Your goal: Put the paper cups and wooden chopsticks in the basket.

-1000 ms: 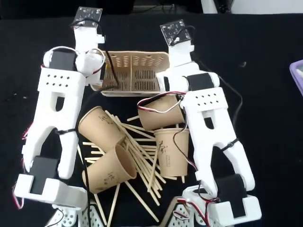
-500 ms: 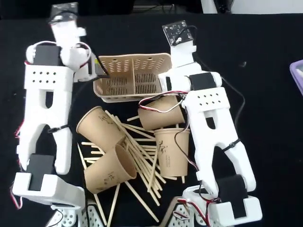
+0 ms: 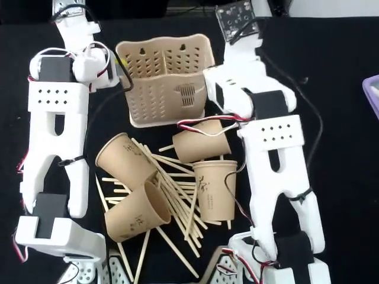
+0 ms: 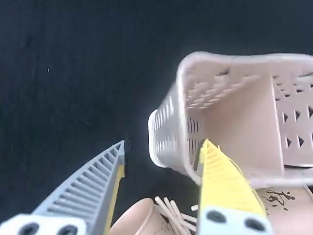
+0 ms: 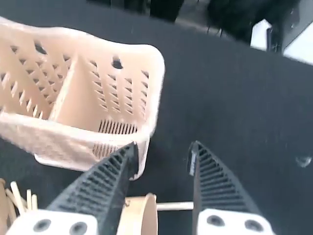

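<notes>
Starting at your left, the left end effector [image 4: 164,143] is standing partly open at the end of the basket [image 3: 155,106]. Its yellow finger is lying just inside the rim and its grey finger is hanging outside, apart from the wall, so the corner is sitting between them without being pinched. A second ago the basket was lying low on its side. Now it is tipping up and turning both compartments toward the overhead camera, and this arm is rising a little with it. You are righting the container, by the look of it, not loading it yet.

Back toward the arm bases from both end effectors, the four paper cups [image 3: 124,157] are lying on their sides on the tabletop [image 3: 331,148], with the chopsticks [image 3: 177,186] scattered among and under them. None is in the basket.

On your right, the right end effector [image 5: 162,147] is reaching farther forward than a second ago. It is hanging moderately open and holding nothing, with the basket's other corner just beside one finger. It seems to be steadying that end.
</notes>
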